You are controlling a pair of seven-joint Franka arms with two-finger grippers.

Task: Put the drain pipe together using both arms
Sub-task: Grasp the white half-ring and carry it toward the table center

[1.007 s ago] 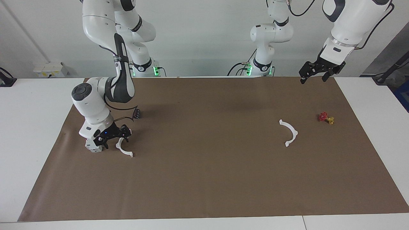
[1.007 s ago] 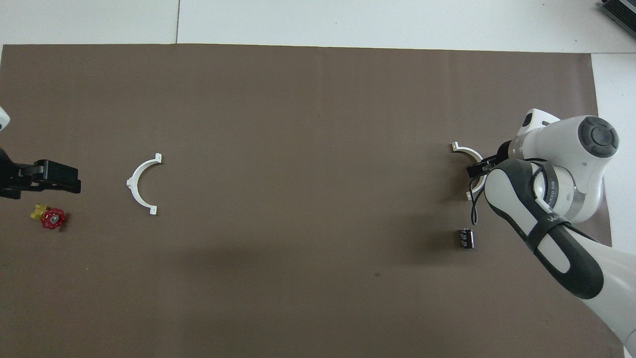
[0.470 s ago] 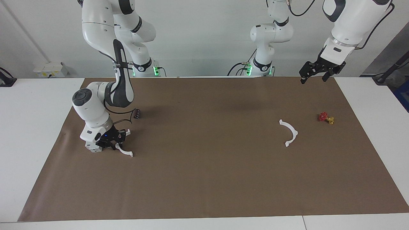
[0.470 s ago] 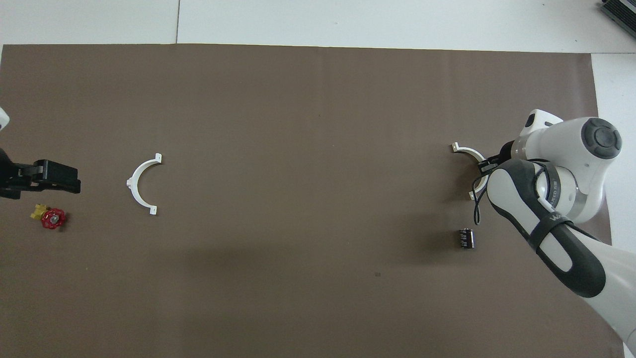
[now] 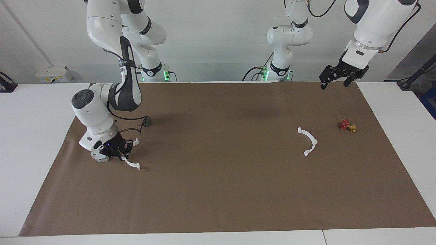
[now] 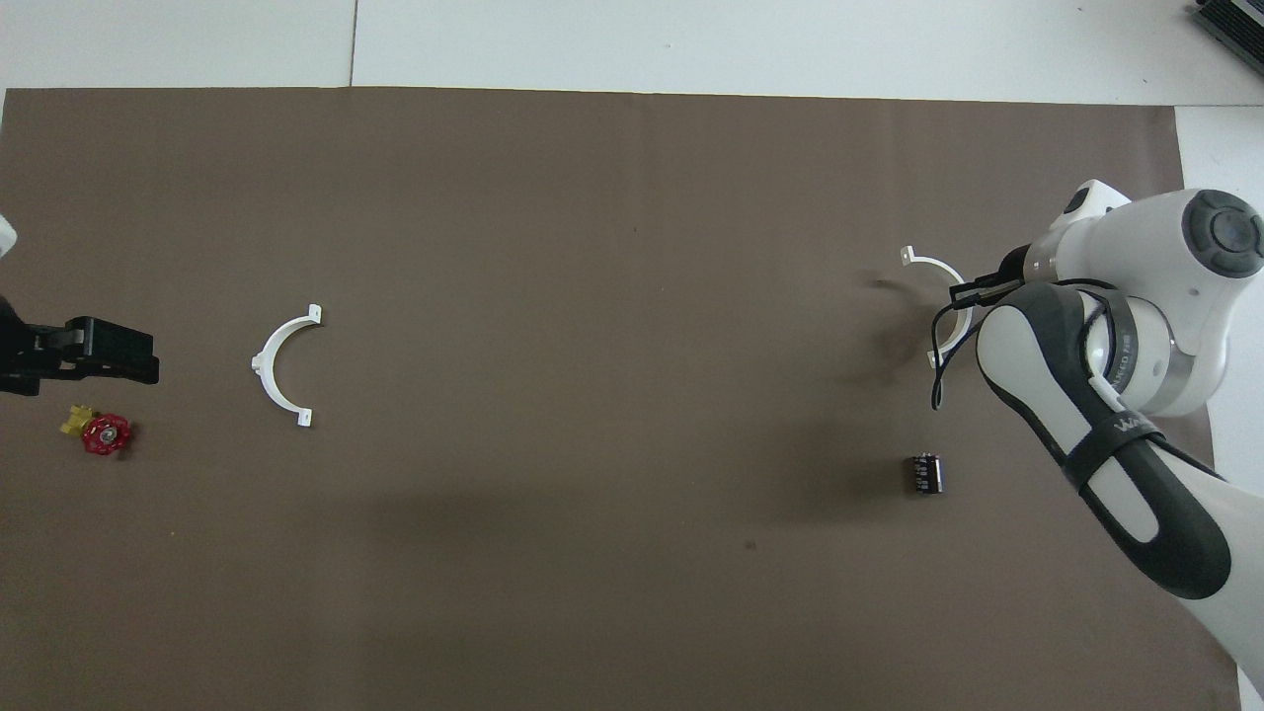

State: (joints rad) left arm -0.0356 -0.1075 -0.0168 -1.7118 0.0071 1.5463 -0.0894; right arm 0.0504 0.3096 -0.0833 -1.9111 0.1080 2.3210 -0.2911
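Facing view: a brown mat (image 5: 218, 190) covers a white table; two white robot arms stand at twelve o'clock.
Right gripper (image 5: 115, 151): low over the mat at nine o'clock, toward the right arm's end; its fingers are closed on one half ring.
Grey block (image 5: 98, 157): on the mat, just beside the right gripper at its eight o'clock.
Held half ring (image 5: 131, 164): thin white arc, one half of the drain pipe, held just clear of the mat with its shadow beside it.
Small dark part (image 5: 146, 120): on the mat at one o'clock from the right gripper.
Loose half ring (image 5: 309, 141): the other half of the pipe, flat on the mat at three o'clock, well apart from the held one.
Left gripper (image 5: 334, 85): waits up in the air over the mat's edge at two o'clock, fingers open and empty.
Red and yellow valve (image 5: 347, 126): on the mat at two o'clock from the loose half ring.
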